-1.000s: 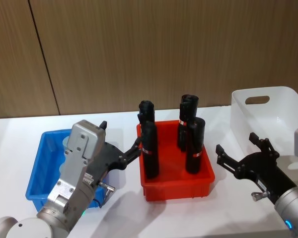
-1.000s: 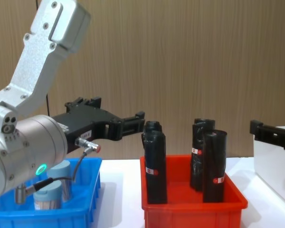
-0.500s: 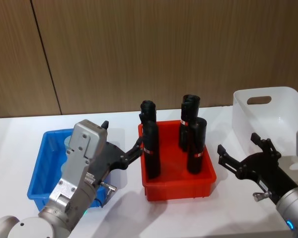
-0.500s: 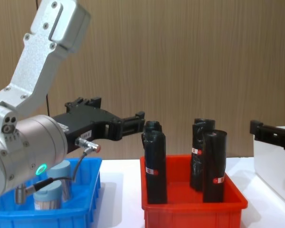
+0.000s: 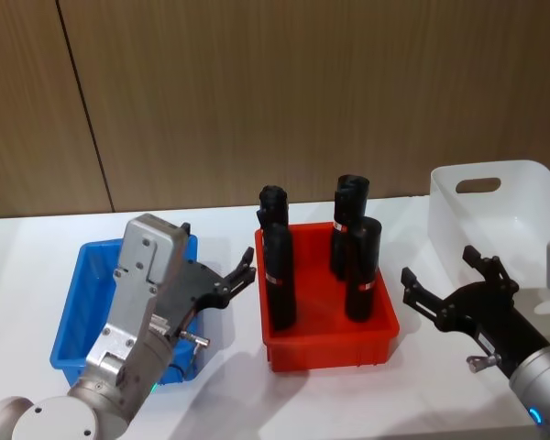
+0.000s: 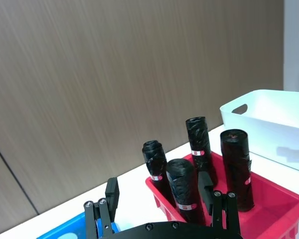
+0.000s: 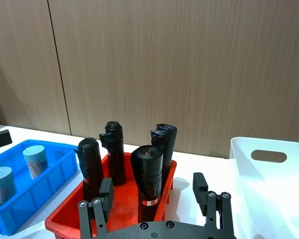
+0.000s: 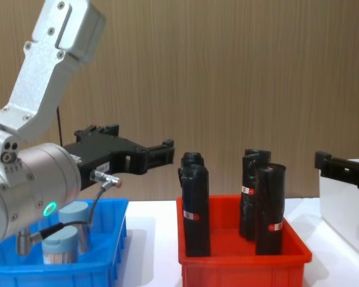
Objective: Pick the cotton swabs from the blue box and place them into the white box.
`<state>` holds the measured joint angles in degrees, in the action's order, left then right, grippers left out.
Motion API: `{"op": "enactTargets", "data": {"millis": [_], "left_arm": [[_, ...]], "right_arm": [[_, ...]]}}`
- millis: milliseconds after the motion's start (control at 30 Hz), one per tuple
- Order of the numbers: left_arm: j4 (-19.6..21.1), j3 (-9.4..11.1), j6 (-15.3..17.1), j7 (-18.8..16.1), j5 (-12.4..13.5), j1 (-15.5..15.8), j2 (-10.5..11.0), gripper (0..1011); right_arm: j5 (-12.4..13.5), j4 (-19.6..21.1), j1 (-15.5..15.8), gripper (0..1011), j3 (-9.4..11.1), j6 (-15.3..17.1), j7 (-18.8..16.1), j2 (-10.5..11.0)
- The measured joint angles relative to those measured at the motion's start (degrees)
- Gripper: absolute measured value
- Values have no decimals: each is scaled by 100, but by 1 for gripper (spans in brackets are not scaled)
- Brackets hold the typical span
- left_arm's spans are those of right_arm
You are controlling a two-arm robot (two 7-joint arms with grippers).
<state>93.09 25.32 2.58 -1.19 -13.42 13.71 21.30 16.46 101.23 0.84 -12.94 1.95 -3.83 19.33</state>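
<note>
Left tool (image 5: 218,250) gapes open, blue box (image 5: 73,307) and cotton swabs (image 8: 64,240) beneath it; right tool (image 5: 437,266) open, white box (image 5: 522,170) just beyond; black rolls' (image 5: 277,275) red-white labels illegible.

Bright, even indoor light from overhead. Soft-edged grey shadow on the white table (image 5: 234,376) at 8 o'clock of the red bin (image 5: 330,353) in the head view; a fainter one at 2 o'clock of the blue box (image 5: 73,312). Pale grey shadow across the wall of the white box (image 6: 269,144) in the left wrist view. Dull sheen on the black rolls (image 8: 196,209). Wood wall (image 5: 348,92) flatly lit, its dark panel seam at 10 o'clock of the head view straight along its whole length. Small green lamp (image 8: 48,209) glowing at 8 o'clock of the chest view.
</note>
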Motion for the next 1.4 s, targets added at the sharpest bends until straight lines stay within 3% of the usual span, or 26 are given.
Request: {"op": "enactTargets", "data": {"millis": [400,833,1100,1400], "left_arm": [[-108,-75,381,-475,-313,8,-108,1004],[-453,-325,824,-937,-805,-18,-67,1004],[-674,-452,933,-946,-938,0,-16,1004],[-1008,-571,1002,-629,-991,132,7,1004]], "right_arm": [[0,0,0,1002,0,0,0,0],[0,0,0,1002,0,0,0,0],[0,0,0,1002,0,0,0,0],[0,0,0,1002,0,0,0,0]]}}
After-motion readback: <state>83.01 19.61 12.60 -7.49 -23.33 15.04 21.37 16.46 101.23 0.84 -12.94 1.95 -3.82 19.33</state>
